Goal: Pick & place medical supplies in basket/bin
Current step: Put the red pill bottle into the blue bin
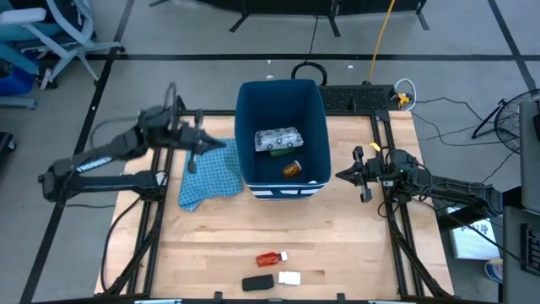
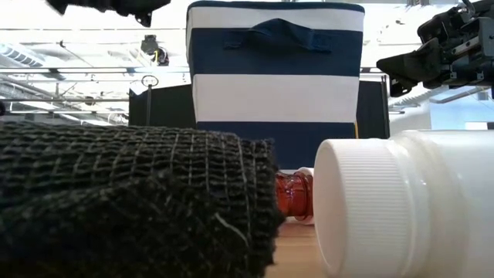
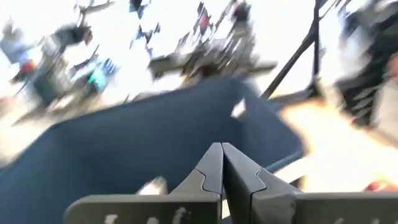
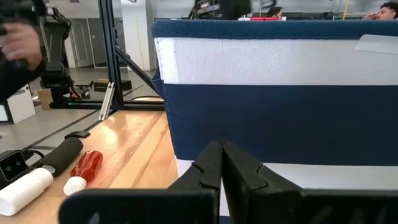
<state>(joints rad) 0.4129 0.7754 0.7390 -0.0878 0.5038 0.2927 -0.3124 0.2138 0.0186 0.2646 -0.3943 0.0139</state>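
Note:
The dark-blue bin (image 1: 247,110) with white bands stands at the table's middle; it fills the right wrist view (image 4: 280,112) and shows in the low view (image 2: 274,69). Inside it lie a white packet (image 1: 278,138), a green oblong (image 1: 278,153) and an orange pill bottle (image 1: 291,169). Near the table's near edge lie a red piece (image 1: 268,258), a black oblong (image 1: 258,283) and a white bottle (image 1: 289,278). My left gripper (image 1: 193,162) (image 3: 222,149) is shut and raised left of the bin, above the cloth. My right gripper (image 1: 341,176) (image 4: 222,147) is shut, just right of the bin, pointing at its wall.
A blue patterned cloth (image 1: 211,179) lies flat against the bin's left side, under my left gripper. In the low view the black oblong (image 2: 131,205), the white bottle (image 2: 401,205) and the red piece (image 2: 293,193) fill the foreground. Bare wood lies between the bin and these items.

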